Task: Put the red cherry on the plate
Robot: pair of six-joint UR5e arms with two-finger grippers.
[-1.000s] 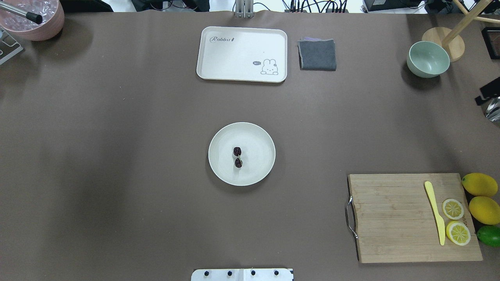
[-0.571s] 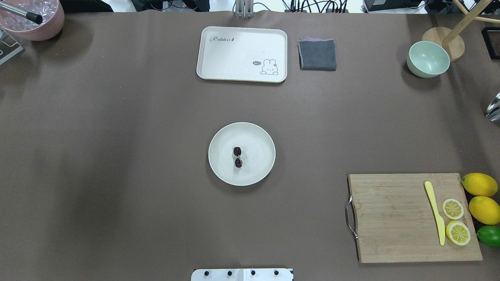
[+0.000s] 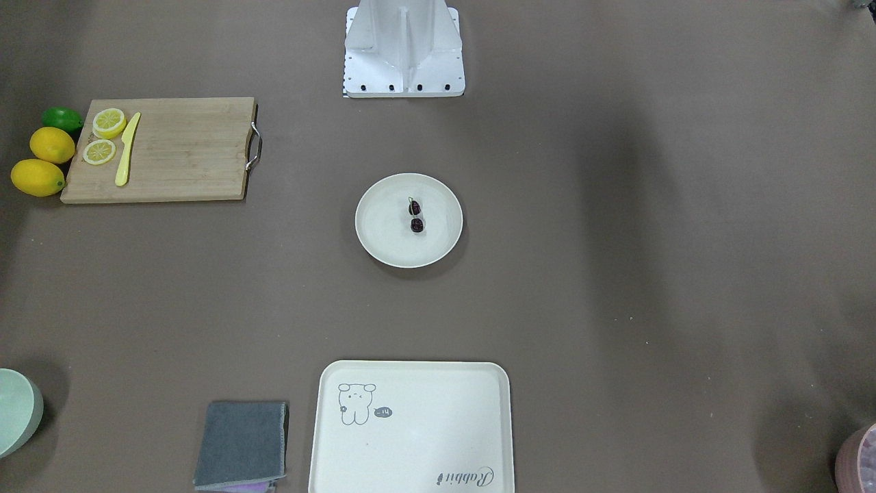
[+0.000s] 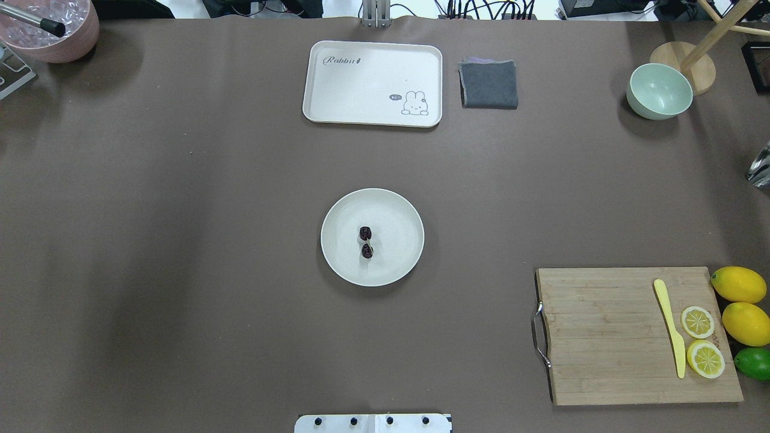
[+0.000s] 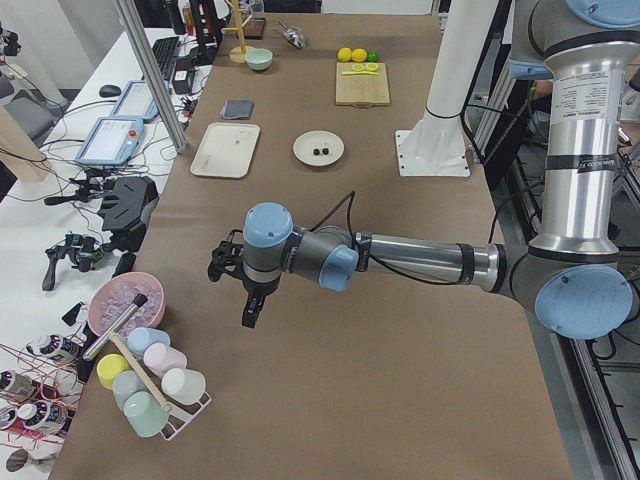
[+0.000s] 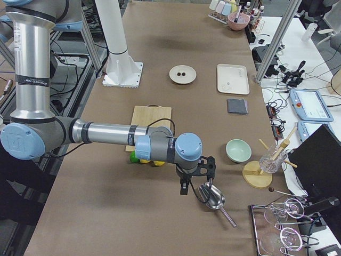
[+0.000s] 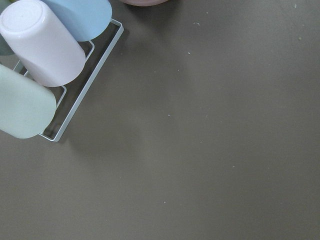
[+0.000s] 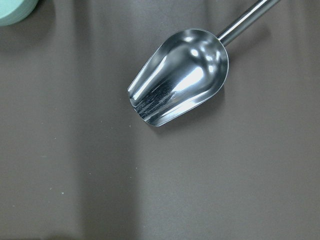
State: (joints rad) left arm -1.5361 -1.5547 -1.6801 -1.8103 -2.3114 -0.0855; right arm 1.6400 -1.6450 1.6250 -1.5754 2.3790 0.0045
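The red cherry (image 4: 366, 242), a pair of tiny dark fruits on one stem, lies inside the round cream plate (image 4: 398, 240) at the table's middle, also seen from the front as the cherry (image 3: 415, 216) on the plate (image 3: 383, 229). My left gripper (image 5: 248, 312) hangs over bare table near the cup rack, far from the plate. At the opposite end my right gripper (image 6: 184, 188) hovers beside a metal scoop (image 6: 212, 197). Both show only in the side views, and both are open.
A rabbit tray (image 4: 373, 83) and grey cloth (image 4: 488, 84) lie at the far side. A green bowl (image 4: 659, 91) sits far right. The cutting board (image 4: 607, 337) carries a yellow knife and lemon slices, with lemons (image 4: 739, 284) beside it. A cup rack (image 7: 75, 85) stands by the left gripper.
A dark part of the right arm at the overhead view's right edge has withdrawn out of that view. The cherry and plate have not moved.
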